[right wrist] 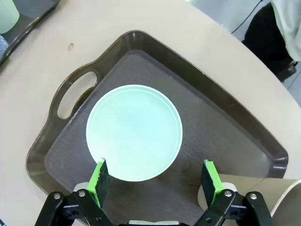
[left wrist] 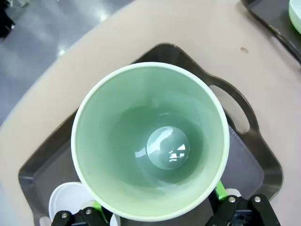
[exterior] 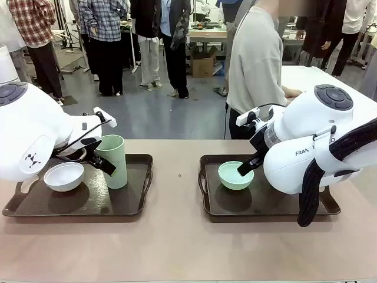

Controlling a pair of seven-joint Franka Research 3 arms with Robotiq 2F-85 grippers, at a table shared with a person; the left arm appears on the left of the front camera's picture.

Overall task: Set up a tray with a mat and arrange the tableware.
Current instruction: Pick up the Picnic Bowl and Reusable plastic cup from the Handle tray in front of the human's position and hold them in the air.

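Note:
A pale green cup (exterior: 112, 160) stands upright on the left tray (exterior: 35, 209), next to a white bowl (exterior: 63, 175). My left gripper (exterior: 101, 161) is open around the cup. In the left wrist view the cup (left wrist: 150, 141) sits between the green pads (left wrist: 219, 190), and the bowl (left wrist: 70, 200) peeks out below. On the right tray (exterior: 277, 207) rests a mint green bowl (exterior: 235, 175). My right gripper (right wrist: 155, 180) hangs open just above the near rim of this bowl (right wrist: 134, 139). A dark mat (right wrist: 207, 117) lines the tray. A tan cup (right wrist: 282, 200) shows at the corner.
A person (exterior: 256, 65) stands at the far side of the table behind the right tray. Bare tan tabletop (exterior: 177, 177) lies between the two trays and along the near edge. Each tray has cut-out handles (right wrist: 75, 94) at its ends.

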